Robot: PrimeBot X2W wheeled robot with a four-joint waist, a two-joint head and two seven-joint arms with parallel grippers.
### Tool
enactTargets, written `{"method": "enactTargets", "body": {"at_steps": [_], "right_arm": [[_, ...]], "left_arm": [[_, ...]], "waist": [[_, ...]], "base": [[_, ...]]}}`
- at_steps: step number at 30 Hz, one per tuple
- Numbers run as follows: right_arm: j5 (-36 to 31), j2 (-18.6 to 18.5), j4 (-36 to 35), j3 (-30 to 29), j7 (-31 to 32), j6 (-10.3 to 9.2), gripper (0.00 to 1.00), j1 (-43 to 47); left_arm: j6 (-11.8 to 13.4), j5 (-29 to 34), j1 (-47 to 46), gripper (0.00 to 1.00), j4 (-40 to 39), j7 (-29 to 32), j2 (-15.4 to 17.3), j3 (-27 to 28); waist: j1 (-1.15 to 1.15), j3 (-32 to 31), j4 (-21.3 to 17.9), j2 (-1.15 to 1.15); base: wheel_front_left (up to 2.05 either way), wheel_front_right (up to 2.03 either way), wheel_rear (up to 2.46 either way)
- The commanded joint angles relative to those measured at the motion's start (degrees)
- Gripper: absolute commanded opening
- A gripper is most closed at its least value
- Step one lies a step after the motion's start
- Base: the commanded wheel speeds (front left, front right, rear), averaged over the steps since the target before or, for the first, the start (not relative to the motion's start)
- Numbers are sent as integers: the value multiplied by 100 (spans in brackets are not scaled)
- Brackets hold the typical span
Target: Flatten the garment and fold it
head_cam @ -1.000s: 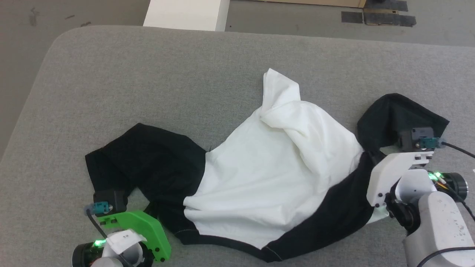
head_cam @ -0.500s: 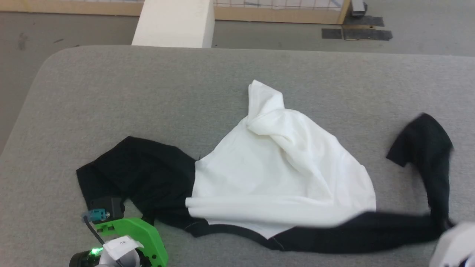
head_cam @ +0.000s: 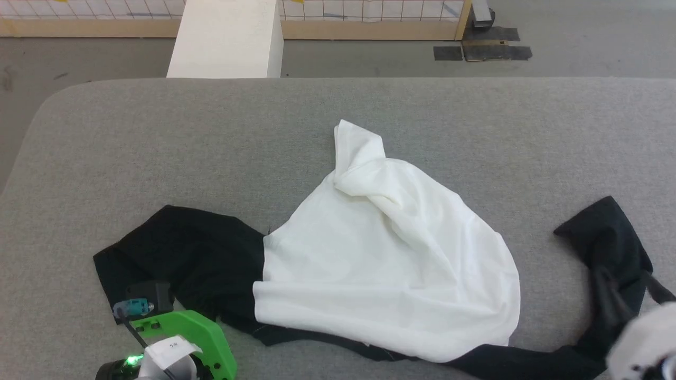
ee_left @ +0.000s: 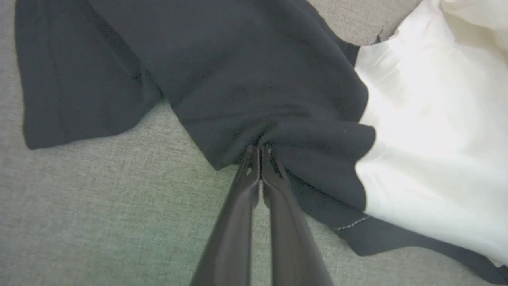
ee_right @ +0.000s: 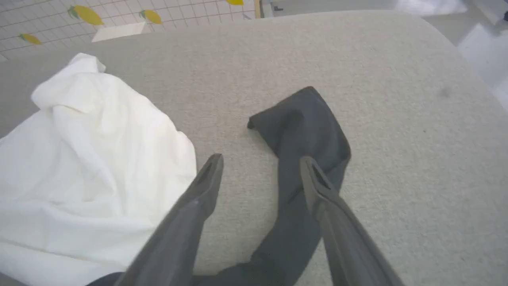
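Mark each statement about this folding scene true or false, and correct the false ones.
1. The left tool is shut on black fabric of the garment. True.
2. The right tool is clamped on the black sleeve. False: its fingers stand apart, gripping nothing.
3. The garment lies flat and neatly folded. False: it is crumpled, with a white fold bunched up on its far side.
4. A white box stands beyond the far edge of the table. True.
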Motion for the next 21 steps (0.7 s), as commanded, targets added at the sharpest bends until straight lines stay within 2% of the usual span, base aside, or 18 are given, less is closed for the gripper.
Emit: {"method": "enactTargets", "body": {"at_steps": [1, 8, 14, 15, 16, 17, 21], "right_arm": [[-214, 12, 216, 556, -272, -8, 100, -424], [-538, 12, 1840, 1381, -111, -8, 100, -1366], [-951, 12, 3182, 1479, 581, -8, 100, -2085], [-949, 12, 3334, 1495, 719, -8, 95, -2178], [-933, 11, 3473, 1518, 838, -8, 29, -2308], [-927, 5, 3548, 1548, 873, -8, 0, -2429], [-1015, -108, 3778, 1599, 748, -8, 0, -3042]], "left_arm": [[32, -21, -20, 0, -20, 1, 36, -26], [-4, -31, -121, 0, -40, -29, 5, -104], [-42, -36, -197, 0, -45, -62, -30, -185], [-53, -40, -211, 0, -39, -71, -37, -197], [-67, -51, -233, 0, -30, -84, -47, -207], [-79, -57, -254, 0, -24, -97, -54, -215], [-133, -69, -380, 0, 7, -158, -92, -265]], "waist": [[0, 47, 43, 44], [0, 169, 202, 44], [0, 297, 369, 44], [0, 318, 395, 44], [0, 353, 424, 44], [0, 387, 445, 44], [0, 549, 546, 44]], "base": [[0, 0, 0], [0, 0, 0], [0, 0, 0], [0, 0, 0], [0, 0, 0], [0, 0, 0], [0, 0, 0]]}}
